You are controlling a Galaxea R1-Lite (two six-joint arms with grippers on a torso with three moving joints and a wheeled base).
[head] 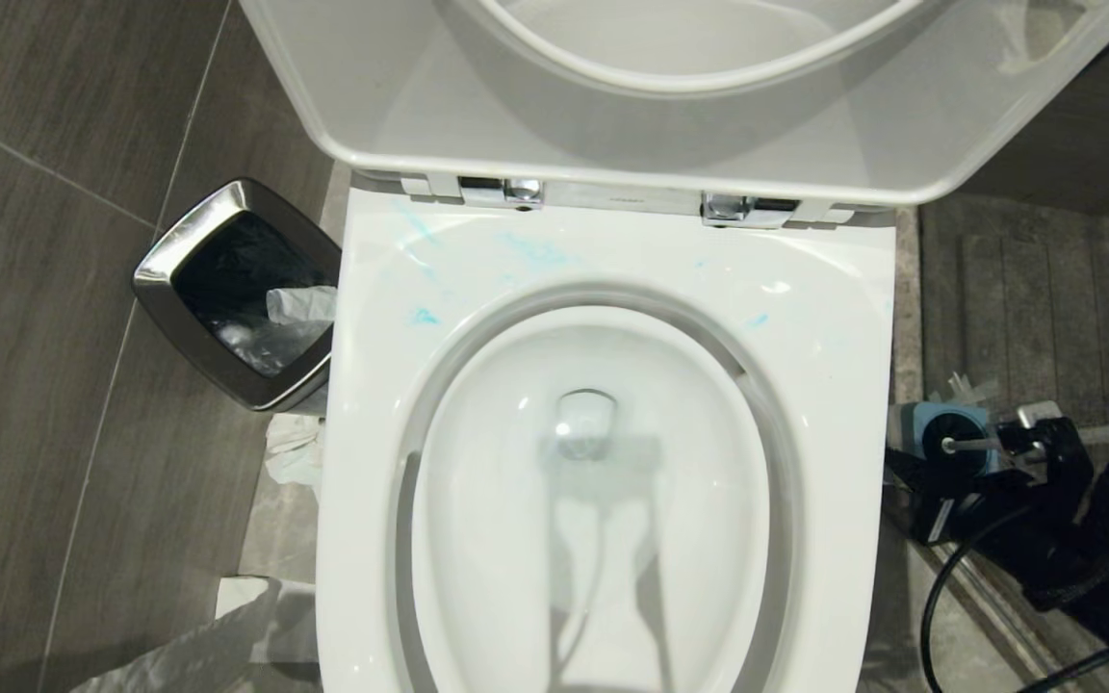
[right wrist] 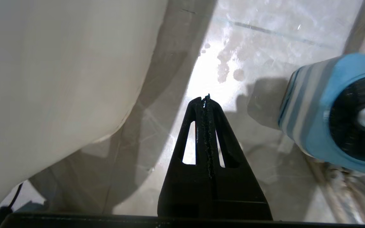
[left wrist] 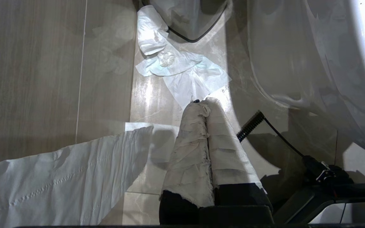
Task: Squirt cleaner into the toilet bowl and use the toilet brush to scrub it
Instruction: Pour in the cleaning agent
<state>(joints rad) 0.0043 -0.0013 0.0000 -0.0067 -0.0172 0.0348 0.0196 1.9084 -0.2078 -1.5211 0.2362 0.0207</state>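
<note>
Grey tiled floor (head: 54, 385) around toilet bowl (head: 834, 385), lid up; right gripper (right wrist: 206, 98) closed, empty, beside brush holder (right wrist: 315, 120). Left gripper (left wrist: 205, 104) closed, empty, over floor tissue (left wrist: 182, 72).

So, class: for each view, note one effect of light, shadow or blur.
Head view: a soft grey shadow falls down the toilet bowl. Left wrist view: glare whitens the floor beside the tissue. Right wrist view: the brush holder looks blurred; bright glare on wet floor.
</note>
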